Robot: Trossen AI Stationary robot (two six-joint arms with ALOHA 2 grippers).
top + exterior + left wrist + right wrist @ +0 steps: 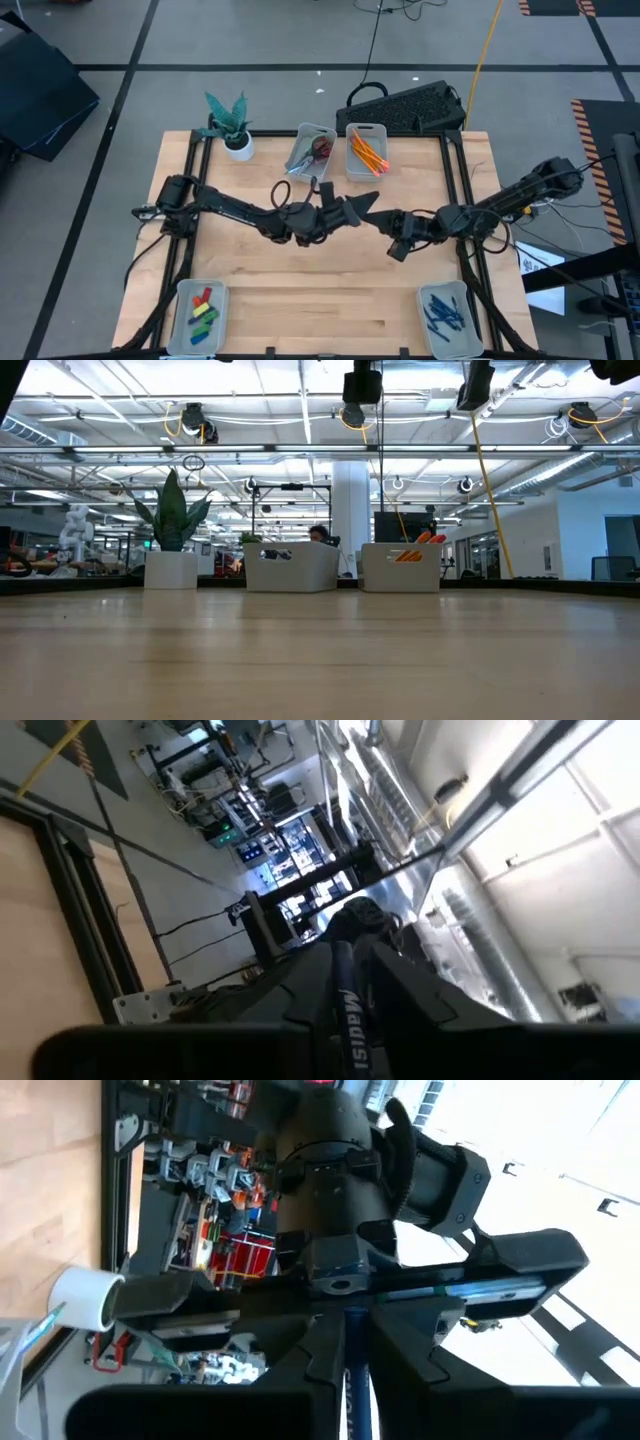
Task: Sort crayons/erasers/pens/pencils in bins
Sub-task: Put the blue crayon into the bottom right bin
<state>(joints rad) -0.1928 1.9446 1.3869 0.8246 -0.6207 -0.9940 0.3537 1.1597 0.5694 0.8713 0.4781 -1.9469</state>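
Left gripper (352,210): at table centre, facing the right; fingers can't be told
Right gripper (385,218): pinched a blue pen (358,1385)
Pencils (366,152): in far bin (366,131)

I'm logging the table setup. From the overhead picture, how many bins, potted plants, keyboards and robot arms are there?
Bins: 4, two at the far edge and two at the near corners
Potted plant: 1
Keyboard: 1
Robot arms: 2, left and right
Total: 8
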